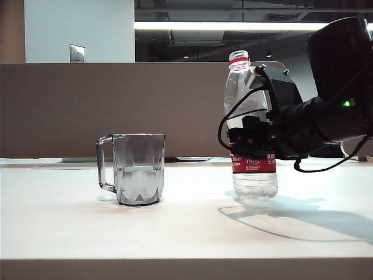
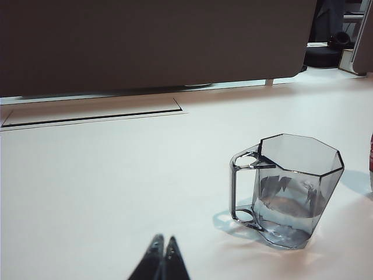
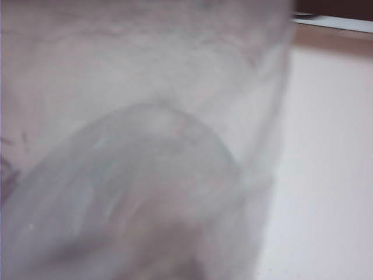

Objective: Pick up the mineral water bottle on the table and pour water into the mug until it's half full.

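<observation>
The right gripper [image 1: 252, 140] pinches the mineral water bottle [image 1: 249, 87], upright on the counter [image 1: 186, 233]. The left gripper [image 2: 163, 256], fingers pressed together, hangs above the counter, short of the mug [image 2: 291, 192].

Black arm [image 1: 326, 116], looped cables (green light)

Bright ceiling strip light [image 1: 233, 26] glaring overhead, wide white tabletop [image 1: 175, 233] gleaming, tall clear plastic bottle [image 1: 252, 181] casting soft shadows toward the right edge, right wrist view blurring completely.

Right wrist view: mineral water bottle [image 3: 145, 140] fills frame, blurred; right end effector hidden. Left end effector [image 2: 162, 259] cut off.
</observation>
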